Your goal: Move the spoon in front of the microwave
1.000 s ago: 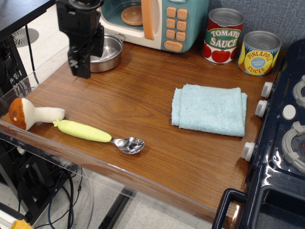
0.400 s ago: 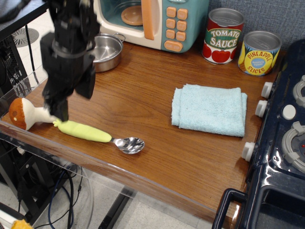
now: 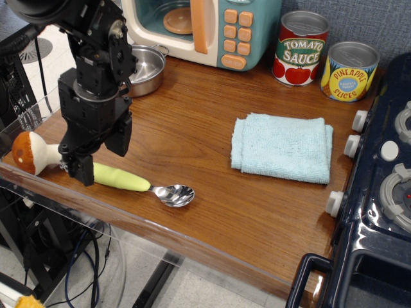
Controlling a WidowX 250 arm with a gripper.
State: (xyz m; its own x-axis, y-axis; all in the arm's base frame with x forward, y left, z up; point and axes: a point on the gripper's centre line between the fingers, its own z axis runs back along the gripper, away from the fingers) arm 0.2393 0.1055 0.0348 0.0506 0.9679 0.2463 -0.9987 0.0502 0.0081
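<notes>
1. In the only view, observation.image, the spoon [image 3: 138, 184] is lying flat near the front left edge of the wooden table [image 3: 192, 135], its metal bowl pointing right and its yellow-green handle pointing left toward the toy mushroom [image 3: 35, 153].
2. The gripper [image 3: 82, 168] is hanging over the leafy end of the handle, and its black body is hiding that end. The fingers are spread, but I cannot tell whether they are touching the handle.
3. The microwave [image 3: 212, 29] is standing at the back, well apart from the spoon, with the steel pot [image 3: 144, 69] just beside it.
4. I am judging the spoon as light and stiff. The thick rubbery handle is probably giving good grip, while the shiny bowl is looking slippery, so the middle of the handle is seeming the better place to hold.
</notes>
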